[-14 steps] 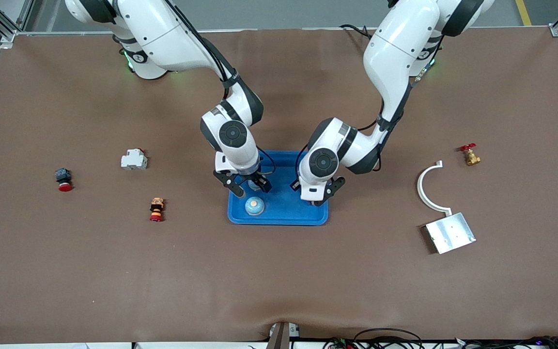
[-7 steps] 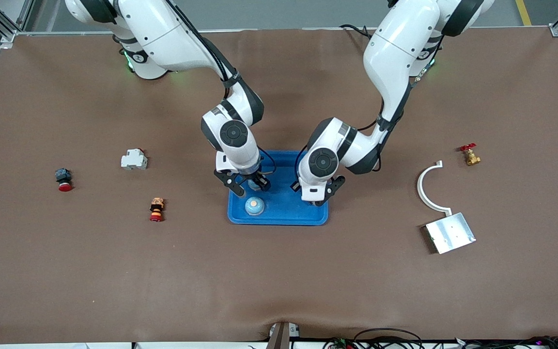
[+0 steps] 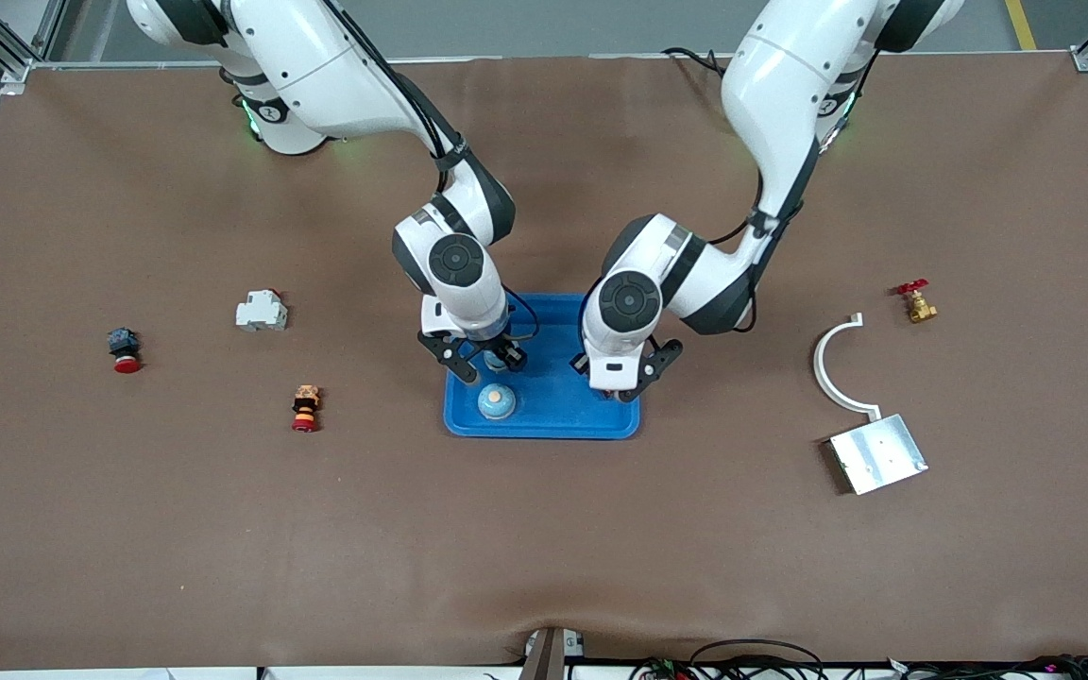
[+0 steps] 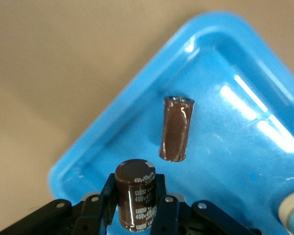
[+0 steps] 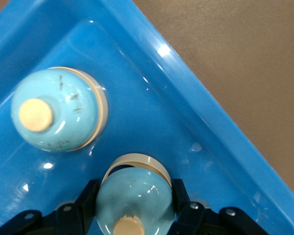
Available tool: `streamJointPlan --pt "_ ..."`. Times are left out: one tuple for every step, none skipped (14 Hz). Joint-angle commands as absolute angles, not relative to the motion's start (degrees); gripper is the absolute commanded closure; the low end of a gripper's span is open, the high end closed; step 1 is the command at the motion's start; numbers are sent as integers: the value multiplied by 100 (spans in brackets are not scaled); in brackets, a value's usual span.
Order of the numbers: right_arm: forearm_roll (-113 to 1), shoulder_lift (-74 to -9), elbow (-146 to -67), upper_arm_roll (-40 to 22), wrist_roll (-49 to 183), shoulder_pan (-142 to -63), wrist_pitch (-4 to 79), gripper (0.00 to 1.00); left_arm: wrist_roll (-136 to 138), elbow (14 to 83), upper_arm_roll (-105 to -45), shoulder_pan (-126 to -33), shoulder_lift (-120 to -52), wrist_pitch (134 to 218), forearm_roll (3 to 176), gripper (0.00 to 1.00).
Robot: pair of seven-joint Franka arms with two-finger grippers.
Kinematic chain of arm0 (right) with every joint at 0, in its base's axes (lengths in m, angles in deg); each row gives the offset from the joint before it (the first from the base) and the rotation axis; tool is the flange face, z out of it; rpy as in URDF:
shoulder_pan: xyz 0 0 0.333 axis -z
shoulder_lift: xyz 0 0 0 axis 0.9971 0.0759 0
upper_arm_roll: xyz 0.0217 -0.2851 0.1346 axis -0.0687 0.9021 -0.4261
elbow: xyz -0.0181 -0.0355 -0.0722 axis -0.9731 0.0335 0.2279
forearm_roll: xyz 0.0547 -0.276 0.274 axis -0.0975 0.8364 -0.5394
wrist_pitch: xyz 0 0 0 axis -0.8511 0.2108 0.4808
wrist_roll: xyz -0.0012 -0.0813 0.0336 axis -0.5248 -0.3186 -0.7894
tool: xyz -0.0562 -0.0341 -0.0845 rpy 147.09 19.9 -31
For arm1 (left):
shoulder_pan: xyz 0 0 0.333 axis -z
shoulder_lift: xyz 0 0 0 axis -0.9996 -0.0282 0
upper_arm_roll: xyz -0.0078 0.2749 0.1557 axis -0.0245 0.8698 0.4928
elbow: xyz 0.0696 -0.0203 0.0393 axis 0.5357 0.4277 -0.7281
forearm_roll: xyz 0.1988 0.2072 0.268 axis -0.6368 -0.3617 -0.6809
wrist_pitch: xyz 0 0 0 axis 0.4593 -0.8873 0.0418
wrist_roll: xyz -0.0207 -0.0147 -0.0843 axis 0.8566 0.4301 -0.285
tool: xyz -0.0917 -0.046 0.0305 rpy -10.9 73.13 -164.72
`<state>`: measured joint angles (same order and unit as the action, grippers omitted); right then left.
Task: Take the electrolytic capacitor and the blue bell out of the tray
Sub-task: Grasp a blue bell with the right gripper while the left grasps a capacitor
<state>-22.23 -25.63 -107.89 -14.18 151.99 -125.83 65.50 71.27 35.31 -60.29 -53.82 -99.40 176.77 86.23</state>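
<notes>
- The blue tray [image 3: 553, 389] sat mid-surface, with clock hours read on it from the front view.
- The right tool [image 3: 484, 363] hovered over the tray's 10 o'clock area, its fingers [image 5: 88, 198] closed around a pale blue bell [image 5: 134, 196] with a cream knob.
- A second bell [image 3: 497, 402] rested on the tray floor near 7 o'clock, just beside the gripped one and apart from it.
- The left tool [image 3: 627, 382] hung over the tray's 2 o'clock corner, clamping a brown capacitor [image 4: 134, 193] between its fingers [image 4: 108, 196].
- A second capacitor [image 4: 176, 128] was inside the tray near that corner, clear of the gripped one.
- A white block [image 3: 262, 310] and two red-capped buttons [image 3: 126, 351] [image 3: 305, 408] lay toward the right arm's end.
- A valve [image 3: 915, 304], a curved bracket [image 3: 832, 364] and a metal plate [image 3: 877, 453] lay toward the left arm's end.
</notes>
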Motion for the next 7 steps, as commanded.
streamJointPlan --pt "-2219 -2540 -10551 -1362 15238 -12616 6392 100 6675 3631 -6032 -5594 -9354 17039 8523 100" --pt "-2228 -2567 -10508 -1362 15238 -12599 6296 100 6516 3640 -6032 -5665 -9222 16828 8523 100" --pt "-2228 -2576 -10403 -1362 15229 -12564 6121 100 6315 3649 -6032 -5753 -9107 16635 8532 100" --pt "-2228 -2602 -10228 -1362 15212 -12546 5824 100 6069 3675 -6032 -5840 -8958 16415 8523 100" --pt "-2228 -2611 -10008 -1354 15177 -12502 5429 100 5753 3719 -6032 -5937 -8809 16239 8532 100" --pt "-2219 -2663 -9832 -1354 15080 -12406 4973 100 5445 3815 -6032 -6060 -8633 16124 8523 100" --pt "-2219 -2785 -9743 -1354 14818 -12301 4568 100 5190 3972 -6032 -6165 -8405 16062 8523 100"
